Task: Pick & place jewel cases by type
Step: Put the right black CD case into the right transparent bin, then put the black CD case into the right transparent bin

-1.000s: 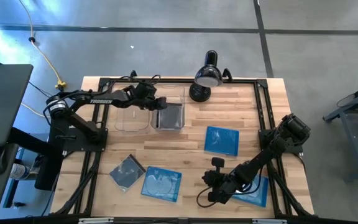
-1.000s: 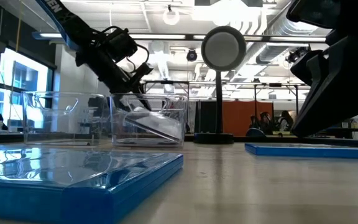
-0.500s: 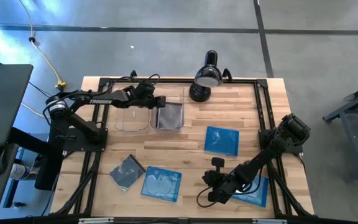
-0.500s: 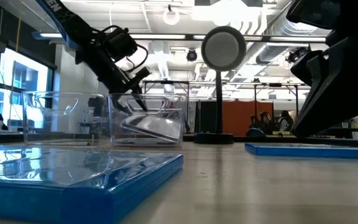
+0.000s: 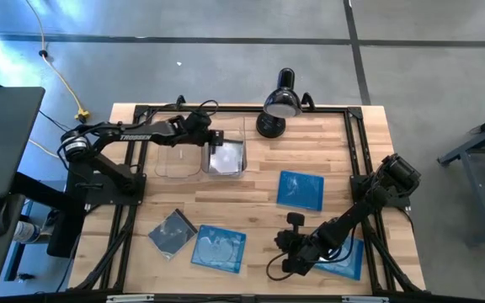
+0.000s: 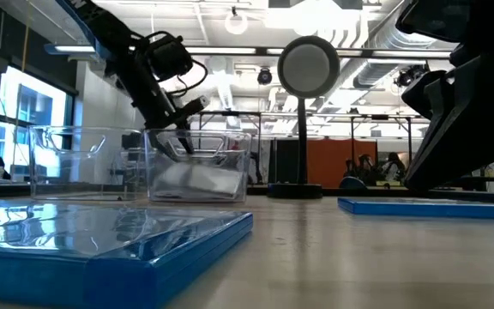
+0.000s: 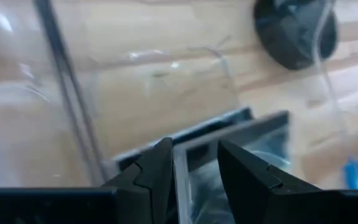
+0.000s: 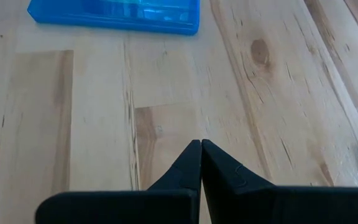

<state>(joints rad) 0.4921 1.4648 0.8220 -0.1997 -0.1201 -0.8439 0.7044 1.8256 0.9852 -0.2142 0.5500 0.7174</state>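
While the front of the desk [image 5: 251, 210] sits quiet, let's take stock from the near edge. A dark jewel case [image 5: 173, 232] and a blue jewel case [image 5: 219, 248] lie side by side up front, untouched. The right claw [image 8: 200, 149] waits low over bare wood just beside them, clenched on nothing, with another blue case [image 5: 348, 257] partly under its arm. Mid-desk, a third blue case [image 5: 300, 189] lies on its own.

Now to the back, where the action is! The left claw [image 7: 194, 152] reaches down into the right-hand bin [image 5: 247, 160], its fingers straddling the edge of a dark-framed case [image 5: 228, 160], and it looks to be grasping that edge. Here's the change: a second ago that case leaned steeply inside the bin, and now it has turned a little but is still held tilted. The neighbouring bin [image 5: 168, 168] seems to hold nothing yet.

That reads as one sort nearly delivered. Letting go and lifting clear looks like the next call, with four cases waiting.
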